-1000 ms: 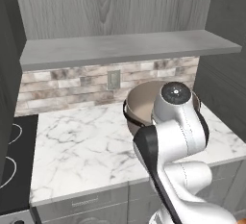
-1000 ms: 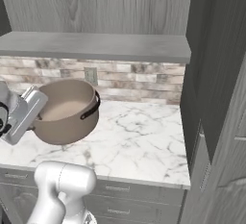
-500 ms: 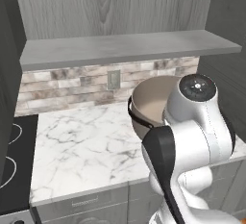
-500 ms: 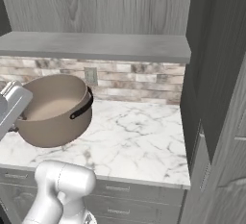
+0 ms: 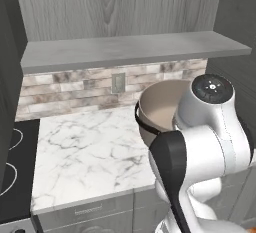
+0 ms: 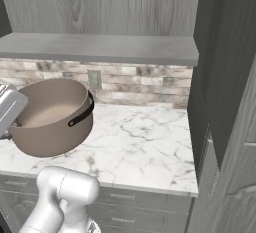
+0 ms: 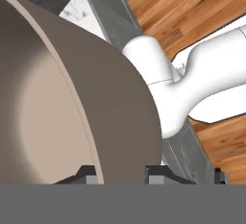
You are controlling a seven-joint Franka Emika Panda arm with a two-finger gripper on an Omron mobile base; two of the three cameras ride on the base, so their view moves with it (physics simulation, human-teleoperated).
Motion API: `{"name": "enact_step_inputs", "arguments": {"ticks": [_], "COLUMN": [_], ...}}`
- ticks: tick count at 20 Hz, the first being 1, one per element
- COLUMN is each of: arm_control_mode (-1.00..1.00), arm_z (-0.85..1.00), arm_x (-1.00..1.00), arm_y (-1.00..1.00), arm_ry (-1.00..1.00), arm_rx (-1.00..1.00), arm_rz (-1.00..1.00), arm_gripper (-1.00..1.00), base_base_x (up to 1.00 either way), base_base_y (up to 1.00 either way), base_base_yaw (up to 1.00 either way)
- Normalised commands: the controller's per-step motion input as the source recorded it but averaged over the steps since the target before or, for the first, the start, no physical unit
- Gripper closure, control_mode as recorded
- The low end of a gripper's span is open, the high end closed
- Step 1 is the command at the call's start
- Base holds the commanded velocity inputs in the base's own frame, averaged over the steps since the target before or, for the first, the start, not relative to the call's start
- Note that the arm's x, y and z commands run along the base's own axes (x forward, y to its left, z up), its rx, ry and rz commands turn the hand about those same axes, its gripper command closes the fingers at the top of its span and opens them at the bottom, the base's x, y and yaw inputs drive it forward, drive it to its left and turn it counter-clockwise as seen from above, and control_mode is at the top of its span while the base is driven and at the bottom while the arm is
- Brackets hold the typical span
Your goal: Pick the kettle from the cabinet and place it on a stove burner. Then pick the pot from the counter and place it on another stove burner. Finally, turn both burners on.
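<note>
The wide tan pot (image 6: 50, 119) with a pale inside and a black side handle hangs tilted above the front part of the white marble counter (image 6: 145, 137). My gripper (image 7: 122, 175) is shut on the pot's (image 7: 72, 98) wall, one fingertip inside and one outside the rim. In the right base view the hand (image 6: 7, 109) meets the pot at its left side. In the left base view the pot (image 5: 162, 109) sits behind my white arm, over the counter (image 5: 85, 147). Two white burner rings (image 5: 12, 177) show on the black stovetop at the far left. The kettle is out of view.
A flat grey cabinet shelf (image 5: 125, 49) runs above the counter, with a brick backsplash and a wall outlet (image 5: 118, 82) below it. A tall grey cabinet side (image 6: 225, 77) stands at the right. Grey drawer fronts (image 6: 130, 202) lie under the counter.
The pot, held in my gripper, has drifted left and nearer the counter's front edge in the right base view. My elbow has swung higher and to the right in the left base view.
</note>
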Motion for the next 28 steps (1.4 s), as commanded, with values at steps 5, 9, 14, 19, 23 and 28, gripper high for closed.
{"name": "enact_step_inputs", "arguments": {"ticks": [5,9,14,19,23,28], "arm_control_mode": [1.00,1.00,1.00,1.00,1.00,1.00], "arm_z": [0.00,0.00,0.00,0.00,0.00,0.00], "arm_x": [-0.30,0.00,0.00,0.00,0.00,0.00], "arm_y": [0.00,0.00,0.00,0.00,0.00,0.00], "arm_ry": [-0.13,0.00,0.00,0.00,0.00,0.00], "arm_rx": [0.00,0.00,0.00,0.00,0.00,0.00], "arm_rz": [-0.04,0.00,0.00,0.00,0.00,0.00], "arm_gripper": [1.00,1.00,1.00,1.00,1.00,1.00], "base_base_x": [-0.14,-0.77,-0.72,-0.70,-0.75,-0.68], "base_base_y": [0.00,0.00,0.00,0.00,0.02,0.15], "base_base_yaw": [-0.02,-0.09,-0.08,-0.05,-0.03,-0.03]}}
